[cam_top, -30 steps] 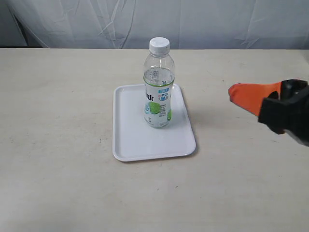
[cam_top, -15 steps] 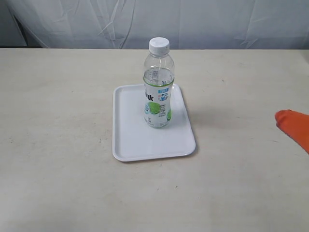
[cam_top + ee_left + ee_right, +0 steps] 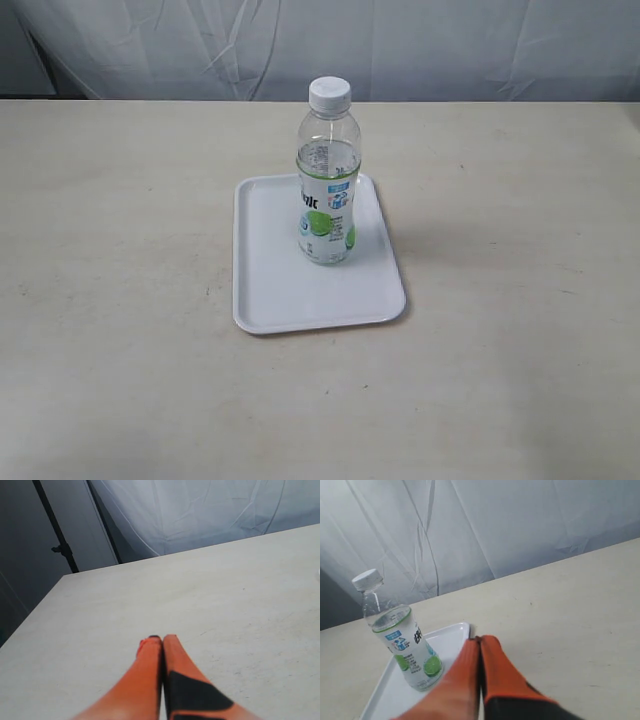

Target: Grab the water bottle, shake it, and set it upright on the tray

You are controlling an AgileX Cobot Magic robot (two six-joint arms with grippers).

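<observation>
Item one, the water bottle (image 3: 327, 180): small, of clear plastic, recorded upright on the tray (image 3: 275, 270), towards that tray's far right part, with its base wholly inside the rim. Its white screw cap (image 3: 329, 93) is fitted at the top, and a white-and-green label (image 3: 327, 205) with dark lettering and a blue patch is wrapped round the lower body. Nothing is seen to touch the bottle. Item two, the tray: flat, white, rectangular with rounded corners and a low raised rim, laid flat near the middle of the tabletop (image 3: 120, 200) with its long sides running from near to far. Item three, the tabletop: pale beige, matt, faintly scuffed. Item four, the left claw (image 3: 161, 641): orange fingers with black pads, shown by the left wrist view pressed together with nothing between them, held over bare tabletop. A dark stand (image 3: 57, 530) is seen beyond the tabletop's edge in that view. Item five, the right claw (image 3: 480, 642): likewise orange, its fingers closed against each other and holding nothing, shown by the right wrist view well apart from the bottle, with the bottle and tray before it. Item six, the backdrop cloth (image 3: 400, 50): pale grey, creased, hung behind the far edge of the tabletop.
</observation>
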